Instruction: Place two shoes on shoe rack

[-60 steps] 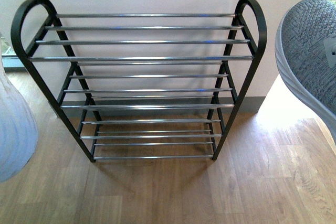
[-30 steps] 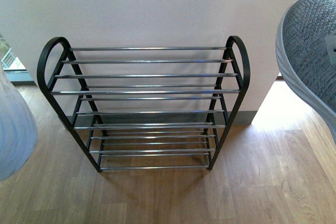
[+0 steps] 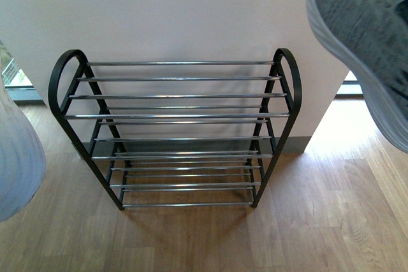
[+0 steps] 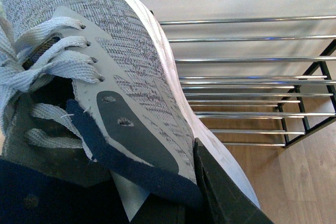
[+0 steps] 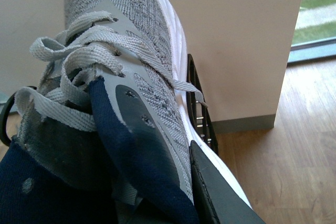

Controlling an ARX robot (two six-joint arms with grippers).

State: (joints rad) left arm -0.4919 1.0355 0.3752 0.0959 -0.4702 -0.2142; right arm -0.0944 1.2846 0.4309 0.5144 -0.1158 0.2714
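shoe rack point(image 3: 178, 97) with black uprights and chrome rods stands on a wooden floor point(image 3: 319, 221), its back to a pale wall point(image 3: 191, 11), in the middle of the front view.

the right shoe point(image 3: 363, 23), grey knit with a thick white sole, hangs in the air at the top right of that view. it is blurred, sits higher than the rack's top shelf and off to its right, and is not touching it. the left shoe point(image 3: 16, 157) shows only as a pale blurred shape at the left edge, beside the rack and apart from it.

in the left wrist view, the left gripper point(image 4: 157, 208) is clamped on the left shoe at its opening. one black finger point(image 4: 220, 187) presses the outside of the shoe's wall, just beside the dark side mark and the navy lining, and the other finger is hidden. the toe points up and to the left, with the rack's chrome rods off to the shoe's right.

in the right wrist view, the right gripper point(image 5: 157, 203) grips the right shoe the same way, with a black finger point(image 5: 215, 192) against the outer wall below the laces. a black upright of the rack shows just behind the shoe, and a window point(image 5: 315, 14) lies past the wall's corner.
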